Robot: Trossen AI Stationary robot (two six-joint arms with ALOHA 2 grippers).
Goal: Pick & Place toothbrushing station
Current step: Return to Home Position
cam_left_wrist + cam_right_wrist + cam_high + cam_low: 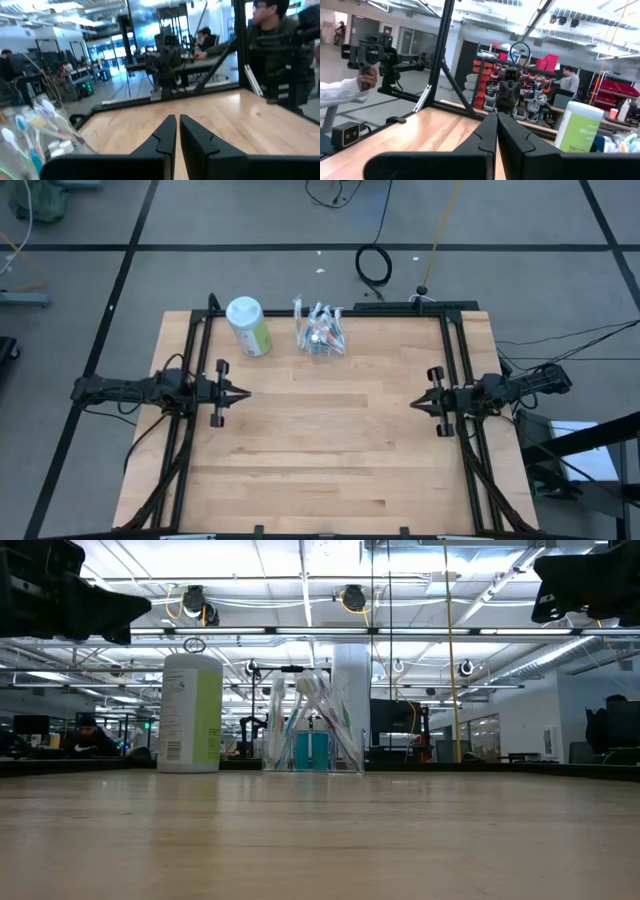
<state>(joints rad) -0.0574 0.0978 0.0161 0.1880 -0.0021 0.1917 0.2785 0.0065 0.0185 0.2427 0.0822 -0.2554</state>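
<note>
The clear plastic cup (pixel 320 330) stands near the table's far edge, holding several pastel-handled toothbrushes and blue tubes; it also shows in the low view (pixel 312 738) and at the edge of the left wrist view (pixel 30 140). My left gripper (pixel 243 392) is shut and empty over the table's left side. My right gripper (pixel 416 405) is shut and empty over the right side. Both are well short of the cup, toward the near side of it.
A white canister with a green label (pixel 249 326) stands just left of the cup, near the far edge. Black frame rails (pixel 455 340) run along the table's left, right and far sides. A person (pixel 272 45) stands beyond the table.
</note>
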